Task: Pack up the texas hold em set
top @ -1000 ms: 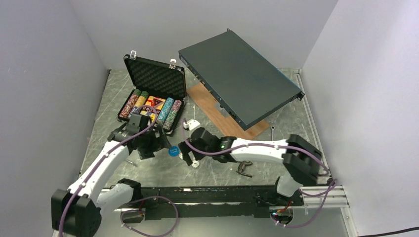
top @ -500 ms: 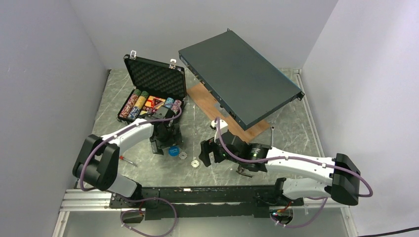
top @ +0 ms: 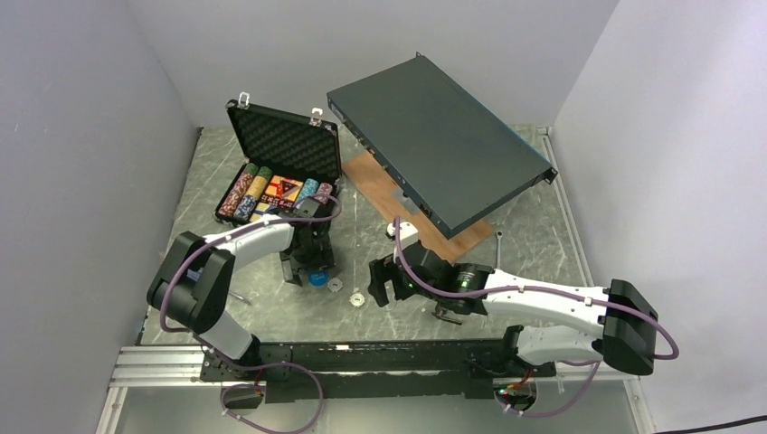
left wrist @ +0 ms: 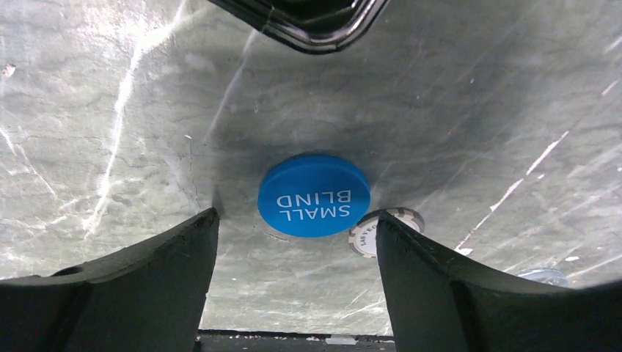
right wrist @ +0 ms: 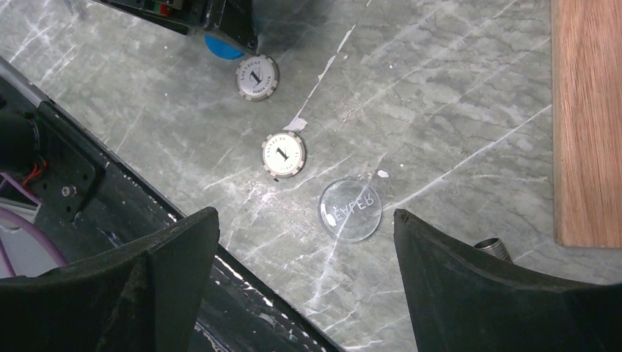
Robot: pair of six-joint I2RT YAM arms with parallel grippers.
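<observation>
Case (top: 271, 210) is standing open at the far left of the desk (top: 534, 221). Its lid (top: 288, 140) is raised, foam facing the arms, and two latches (top: 316, 116) are showing on the lid's top edge. Chip rows (top: 246, 192) are filling both sides of the base, with a red triangle (top: 288, 188) between them.

Box (top: 439, 154) is lying at the far middle, right of the case. It is covering most of the board (top: 371, 181); only a long strip along the board's near-left side is showing.

Left pincer (left wrist: 295, 220) is reaching down just in front of the case. It is open and gripping nothing, its fingers (left wrist: 139, 282) straddling the blue disc (left wrist: 314, 195). Whether the tips are touching the desk: cannot tell.

Right pincer (right wrist: 306, 214) is hovering over the middle of the desk, spread wide and holding nothing.

Pliers (top: 447, 310) are lying toward the near edge, beside the right arm (top: 543, 294).

Blue disc is lying flat, reading SMALL BLIND.

Clear disc (right wrist: 350, 210) is lying flat, lettered, well apart from the blue disc. In the right wrist view it is showing between that pincer's fingers.

One chip (right wrist: 257, 77) is lying flat just beside the blue disc; contact cannot be told. Other chip (right wrist: 283, 155) is lying between it and the clear disc. Both are marked 1.
</observation>
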